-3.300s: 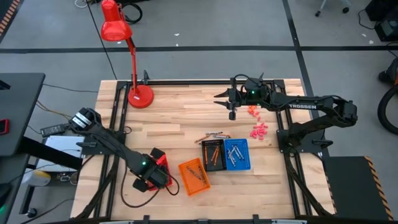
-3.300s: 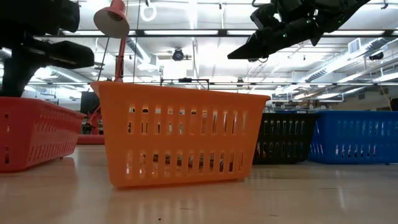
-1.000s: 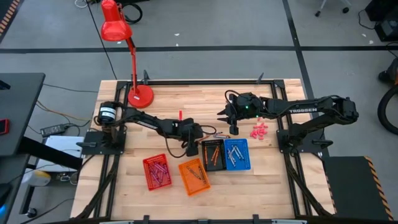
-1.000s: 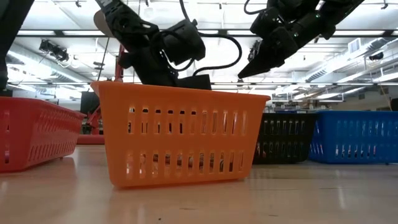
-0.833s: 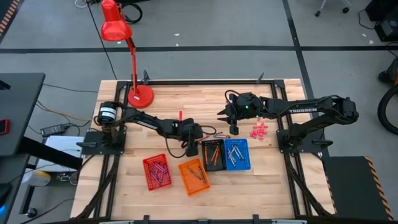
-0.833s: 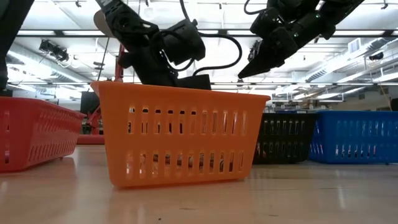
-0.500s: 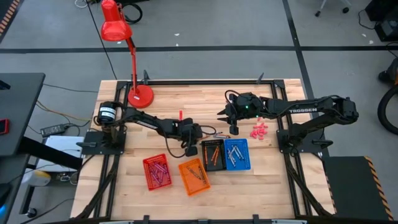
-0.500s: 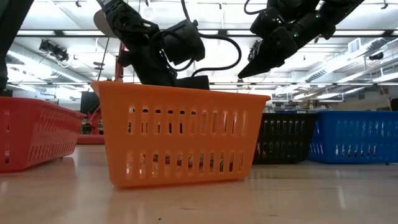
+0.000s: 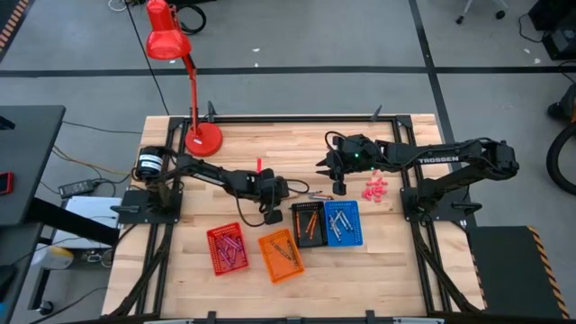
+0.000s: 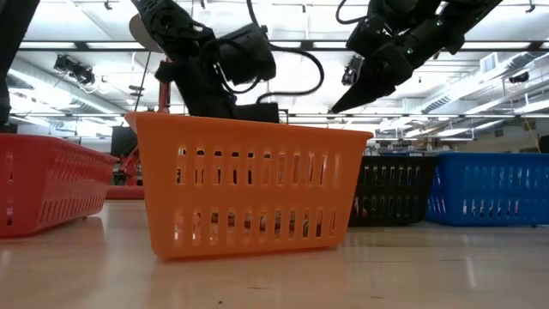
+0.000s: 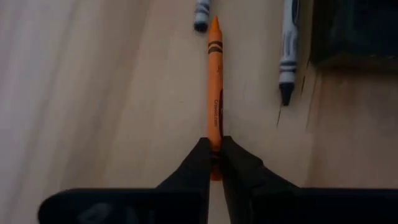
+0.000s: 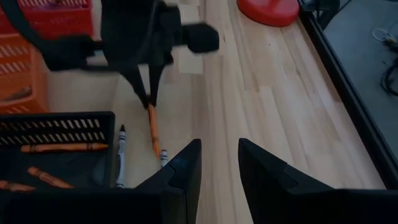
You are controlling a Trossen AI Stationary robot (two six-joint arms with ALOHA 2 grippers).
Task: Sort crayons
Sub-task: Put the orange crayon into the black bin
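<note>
The left gripper [image 11: 216,155] was clamped on an orange crayon [image 11: 214,87] beside the black basket [image 9: 309,224]. Next, probably, a lift toward the black basket. The right gripper [image 12: 217,163] hovered apart.

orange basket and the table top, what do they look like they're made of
Orange basket: most likely moulded plastic, going by its uniform colour, thin walls with rows of slots and a slight sheen. Table top: apparently wood, pale butcher-block style strips with visible grain and a smooth, light finish.
</note>
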